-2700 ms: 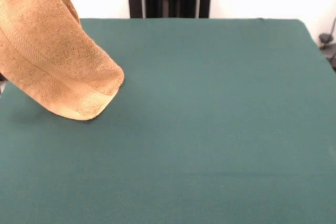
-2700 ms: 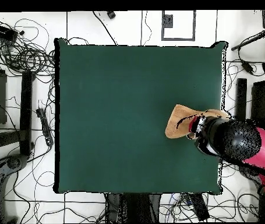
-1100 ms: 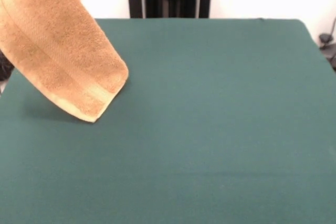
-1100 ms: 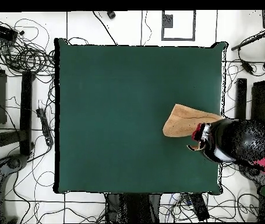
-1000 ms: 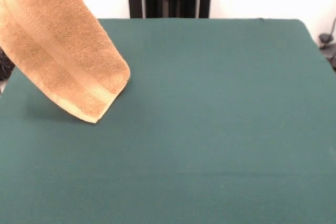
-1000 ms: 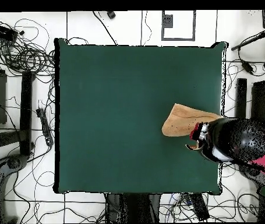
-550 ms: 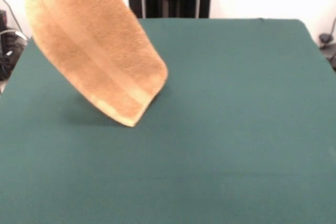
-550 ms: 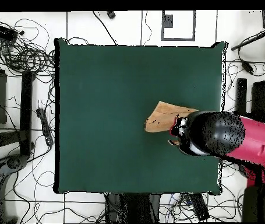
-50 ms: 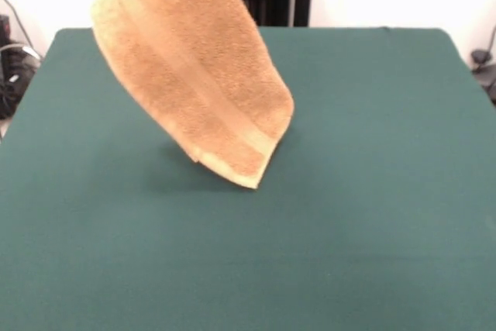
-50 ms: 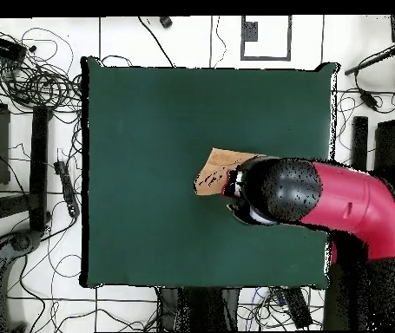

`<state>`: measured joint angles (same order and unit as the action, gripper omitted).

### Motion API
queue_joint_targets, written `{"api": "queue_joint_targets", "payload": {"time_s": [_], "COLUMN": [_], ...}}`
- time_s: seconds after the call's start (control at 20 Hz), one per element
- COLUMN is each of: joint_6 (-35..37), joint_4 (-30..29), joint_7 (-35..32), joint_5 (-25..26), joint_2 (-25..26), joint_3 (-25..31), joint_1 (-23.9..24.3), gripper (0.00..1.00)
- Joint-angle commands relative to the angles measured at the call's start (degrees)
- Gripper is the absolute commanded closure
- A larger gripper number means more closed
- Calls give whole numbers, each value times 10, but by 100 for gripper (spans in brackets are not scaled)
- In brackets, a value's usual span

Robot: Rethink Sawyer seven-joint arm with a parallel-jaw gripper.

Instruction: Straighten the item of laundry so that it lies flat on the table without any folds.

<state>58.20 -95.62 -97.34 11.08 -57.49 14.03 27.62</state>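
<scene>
The towel (image 9: 194, 75) hangs in the air above the green tabletop (image 9: 372, 191), its banded hem lowest. The gripper is closed on the towel, holding it up.

towels: one counted (image 9: 194, 67), upper left of centre, front view
tables: one counted (image 9: 372, 191), green-covered
robot arms: one counted (image 10: 339, 204), right of centre, overhead view
cables: many seen on the floor (image 10: 27, 78), number not countable
</scene>
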Motion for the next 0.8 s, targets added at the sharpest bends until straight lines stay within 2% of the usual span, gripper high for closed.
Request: {"api": "queue_joint_targets", "payload": {"time_s": [0.05, 0.45, 0.8], "joint_6": [-22, -19, -27], "joint_4": [-66, -57, -55], "joint_7": [-46, -70, -112], "joint_5": [-24, -9, -22], "joint_2": [2, 7, 13], "joint_3": [16, 3, -5], "joint_1": [-30, -53, -88], "gripper": [100, 100, 100]}}
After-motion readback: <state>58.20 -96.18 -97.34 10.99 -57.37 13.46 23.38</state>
